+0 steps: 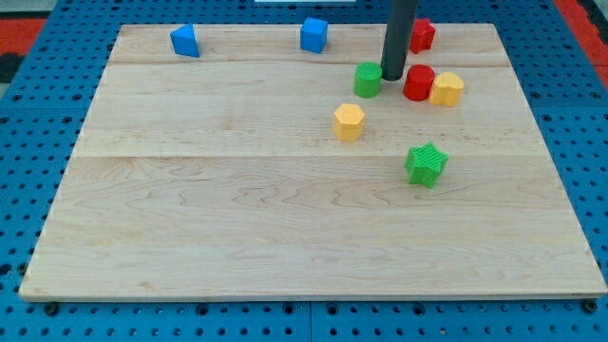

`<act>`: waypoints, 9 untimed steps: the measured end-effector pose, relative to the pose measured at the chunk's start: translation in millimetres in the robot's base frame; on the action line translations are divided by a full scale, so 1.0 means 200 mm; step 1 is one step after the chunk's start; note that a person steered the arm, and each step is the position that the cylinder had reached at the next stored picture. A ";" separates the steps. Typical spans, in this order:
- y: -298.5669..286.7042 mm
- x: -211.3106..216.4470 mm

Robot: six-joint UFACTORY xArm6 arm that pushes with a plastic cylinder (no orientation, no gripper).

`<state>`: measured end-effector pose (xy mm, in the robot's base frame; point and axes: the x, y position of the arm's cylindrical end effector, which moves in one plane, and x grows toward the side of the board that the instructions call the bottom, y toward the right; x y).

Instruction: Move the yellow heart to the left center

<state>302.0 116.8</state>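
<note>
The yellow heart (446,89) lies at the board's upper right, touching the right side of a red cylinder (418,83). My tip (392,76) rests on the board between a green cylinder (368,80) and the red cylinder, close to both. It is about a block and a half to the left of the heart. A second yellow block (349,122), many-sided, lies below and left of the tip. The rod comes down from the view's top edge.
A red block (423,35) sits at the top edge, partly hidden behind the rod. A blue cube (314,34) and a blue wedge-like block (185,41) lie along the top. A green star (427,163) lies right of centre. The wooden board (237,218) sits on a blue pegboard.
</note>
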 end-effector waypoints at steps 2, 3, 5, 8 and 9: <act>-0.10 0.05; -0.19 0.11; -0.11 0.35; 0.77 0.36; 0.79 0.20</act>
<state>342.4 274.2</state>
